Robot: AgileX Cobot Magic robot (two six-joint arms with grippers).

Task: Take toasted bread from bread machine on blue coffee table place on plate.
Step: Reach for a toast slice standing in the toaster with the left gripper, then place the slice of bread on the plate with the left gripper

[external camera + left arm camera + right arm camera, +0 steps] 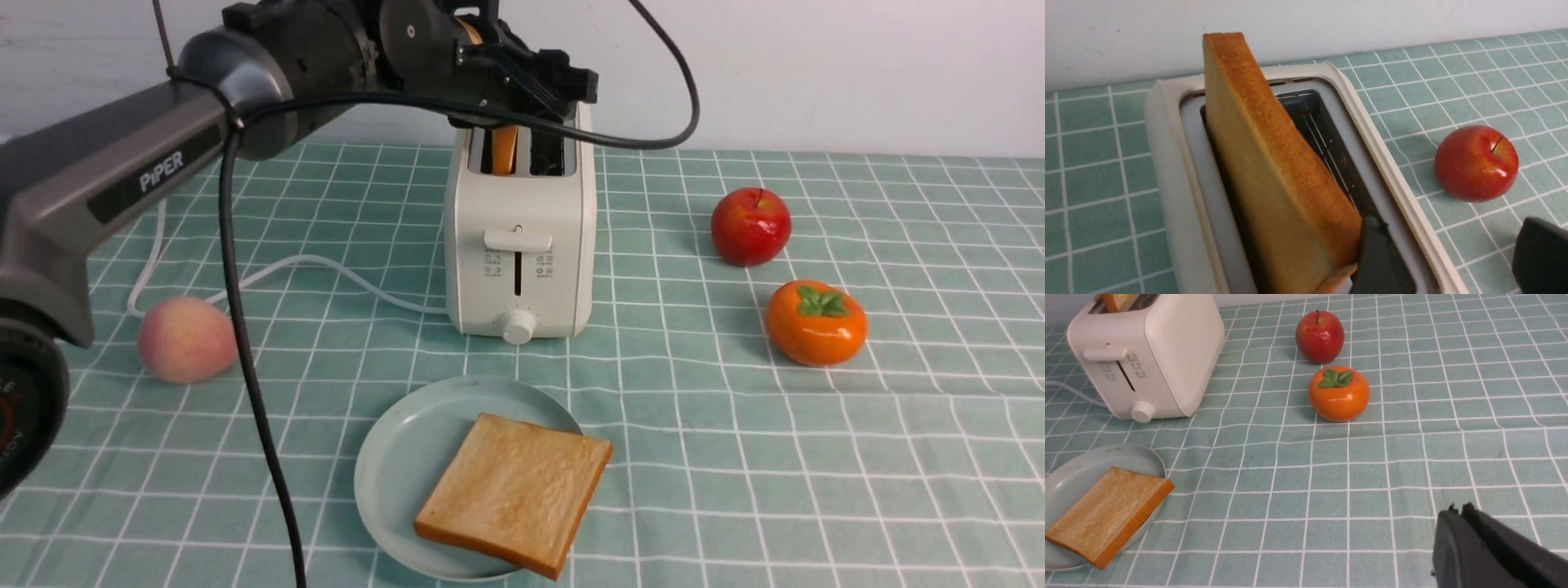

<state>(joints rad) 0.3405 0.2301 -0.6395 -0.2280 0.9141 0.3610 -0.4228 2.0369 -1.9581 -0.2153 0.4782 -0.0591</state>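
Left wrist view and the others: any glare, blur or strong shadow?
Left wrist view: small glare on the apple, dark finger near the lens looks soft. Front view: even light, faint shadows. Right wrist view: sheen on the persimmon, right gripper blurred.

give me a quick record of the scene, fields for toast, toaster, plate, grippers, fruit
toaster: one slot empty, one holding a slice
toaster slice: standing in slot, sticking out
plated slice: flat, corner past rim
plate: in front of toaster
left gripper: open, at toaster top
right gripper: shut, empty
fruit: apple, persimmon right of toaster; peach left
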